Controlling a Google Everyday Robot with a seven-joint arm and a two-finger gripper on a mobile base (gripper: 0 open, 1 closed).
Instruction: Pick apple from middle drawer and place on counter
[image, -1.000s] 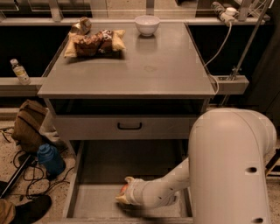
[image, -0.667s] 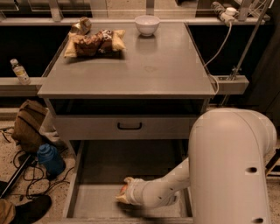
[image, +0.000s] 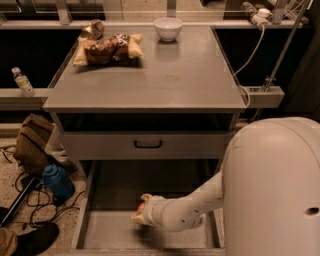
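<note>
Only the arm and what it holds shift between a second ago and now: the gripper (image: 144, 214) has closed and risen a little, still low in the open middle drawer (image: 112, 232), up against the apple (image: 141, 206), and every other object sits where it did. The apple shows only as a small red patch just above the gripper's pale tip. It is held just above the drawer floor near the centre. The gripper touches it and has closed on the fruit. The robot's white arm (image: 197, 205) reaches in from the right, below the closed upper drawer front (image: 100, 145) with its black handle (image: 148, 144). Above, the grey counter (image: 170, 85) carries a bag of snacks (image: 107, 49) at its back left and a white bowl (image: 168, 27) at the back edge, with a broad bare stretch in front.

The step in hand looks to be the lift, just after the grasp. Done well, it probably means keeping a firm hold on the round fruit, since an off-centre pinch could send it rolling across the smooth metal floor. The lift likely has to come out towards the robot first, clear of the upper drawer front and the counter's front edge, and only then rise. The bare front half of the counter seems the safest landing spot, well apart from bowl and bag.
</note>
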